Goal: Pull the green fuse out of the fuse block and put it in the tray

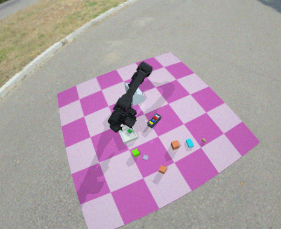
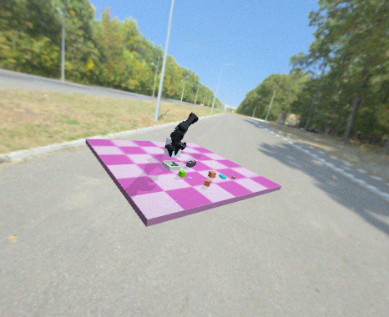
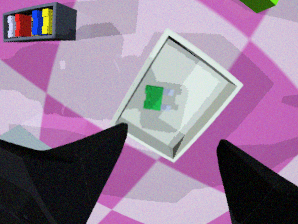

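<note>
The green fuse (image 1: 129,131) (image 3: 153,98) lies loose on the floor of the white tray (image 1: 132,138) (image 2: 167,166) (image 3: 202,92), apart from my fingers. My gripper (image 1: 119,128) (image 2: 169,153) (image 3: 173,137) hangs above the tray, open and empty, with a black finger on each side in the wrist view. The dark fuse block (image 1: 154,120) (image 2: 191,163) (image 3: 40,23) stands to the tray's right in the top view. It still holds red, blue, yellow and white fuses, and the gripper is well clear of it.
A green cube (image 1: 135,152) and a small grey block (image 1: 145,157) lie just in front of the tray. Two orange cubes (image 1: 175,144) (image 1: 162,169), a cyan block (image 1: 189,143) and a tiny brown block (image 1: 204,140) lie farther right on the checkered mat (image 1: 196,169).
</note>
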Tool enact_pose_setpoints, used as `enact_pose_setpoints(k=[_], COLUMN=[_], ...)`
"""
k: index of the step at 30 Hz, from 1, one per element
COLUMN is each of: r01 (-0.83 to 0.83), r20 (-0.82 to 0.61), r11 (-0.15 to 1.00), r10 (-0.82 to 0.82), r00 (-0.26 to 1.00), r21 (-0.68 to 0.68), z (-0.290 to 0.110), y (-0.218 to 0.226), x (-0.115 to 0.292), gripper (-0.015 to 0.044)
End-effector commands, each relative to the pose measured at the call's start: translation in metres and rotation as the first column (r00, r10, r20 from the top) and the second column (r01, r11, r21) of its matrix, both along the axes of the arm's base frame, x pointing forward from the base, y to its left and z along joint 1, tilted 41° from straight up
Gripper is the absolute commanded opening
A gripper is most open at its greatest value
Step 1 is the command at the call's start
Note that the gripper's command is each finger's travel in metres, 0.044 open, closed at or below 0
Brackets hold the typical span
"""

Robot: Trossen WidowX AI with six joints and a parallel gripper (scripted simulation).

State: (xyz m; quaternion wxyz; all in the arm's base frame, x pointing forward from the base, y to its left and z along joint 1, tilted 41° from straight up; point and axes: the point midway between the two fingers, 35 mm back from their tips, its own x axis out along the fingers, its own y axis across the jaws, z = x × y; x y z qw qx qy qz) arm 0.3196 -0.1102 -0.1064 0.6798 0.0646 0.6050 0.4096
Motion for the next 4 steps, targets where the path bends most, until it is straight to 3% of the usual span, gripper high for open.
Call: enact_pose_setpoints(k=[1, 4], r01=[0.000, 0.000], r20=[0.000, 0.000], r11=[1.000, 1.000], r10=[0.000, 0.000], r00=[1.000, 1.000], r21=[0.000, 0.000], z=[-0.0002, -0.0002], y=[0.0001, 0.0001], x=[0.0000, 0.0000], gripper=[0.0330, 0.0330])
